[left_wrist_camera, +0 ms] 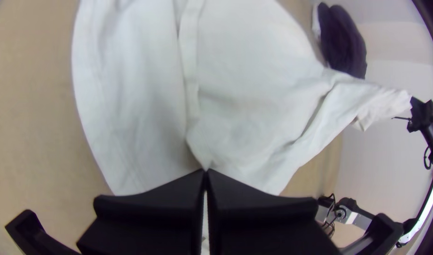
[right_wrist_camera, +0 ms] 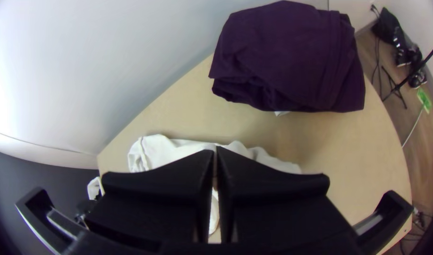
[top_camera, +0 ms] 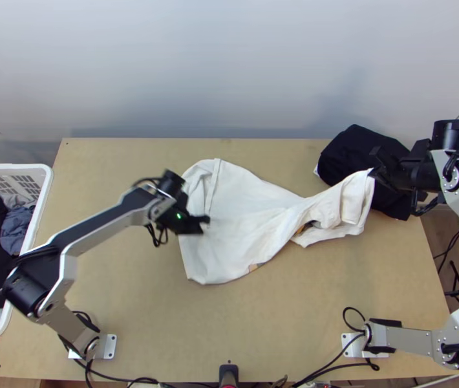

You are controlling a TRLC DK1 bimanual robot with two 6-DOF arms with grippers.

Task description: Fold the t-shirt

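Left claw (left_wrist_camera: 206, 172) and right claw (right_wrist_camera: 216, 148) each pinch the white t-shirt (top_camera: 242, 216); it should handle light and limp, best gripped at well-spaced corners.

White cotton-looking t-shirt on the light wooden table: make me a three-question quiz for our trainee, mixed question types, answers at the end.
1. True or false: the white t-shirt lies folded into a neat square.
2. Which gripper holds its gathered end? (a) left gripper (b) right gripper
3. Fill in: in the top view, the white plastic basket of clothes is at the ____ edge of the picture.

Key: 1. false; 2. b; 3. left
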